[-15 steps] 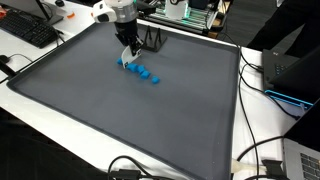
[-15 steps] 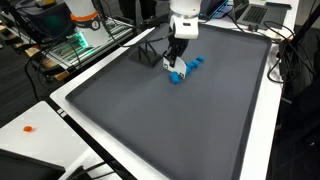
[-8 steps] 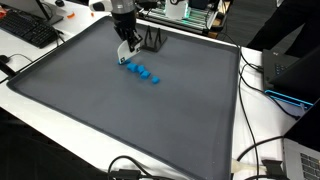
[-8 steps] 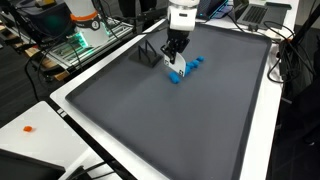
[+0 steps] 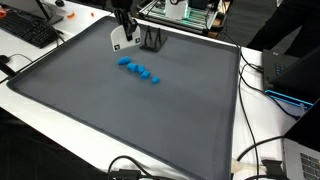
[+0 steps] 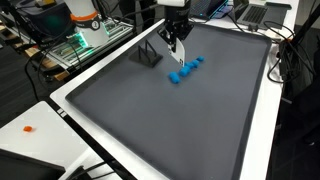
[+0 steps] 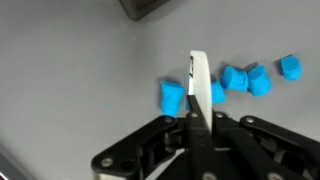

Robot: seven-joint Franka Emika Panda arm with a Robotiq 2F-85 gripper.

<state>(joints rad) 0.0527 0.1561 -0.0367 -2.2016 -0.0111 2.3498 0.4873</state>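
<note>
A row of several small blue pieces (image 5: 138, 70) lies on the dark grey mat (image 5: 120, 120); it also shows in the other exterior view (image 6: 184, 69) and in the wrist view (image 7: 236, 79). My gripper (image 5: 124, 32) (image 6: 177, 36) hangs above the end of the row, clear of the pieces. In the wrist view the gripper (image 7: 200, 112) is shut on a thin white flat strip (image 7: 198, 75), which points down towards the blue pieces. The strip's lower tip is above the mat and touches nothing.
A small black stand (image 5: 152, 40) (image 6: 150, 55) sits on the mat close behind the gripper; its edge shows in the wrist view (image 7: 160, 6). A keyboard (image 5: 28, 30), cables (image 5: 262, 160) and laptops (image 5: 290, 70) lie round the mat's white border.
My gripper has risen from the end of the blue row, where the white strip was down among the pieces. The blue pieces stay in a row.
</note>
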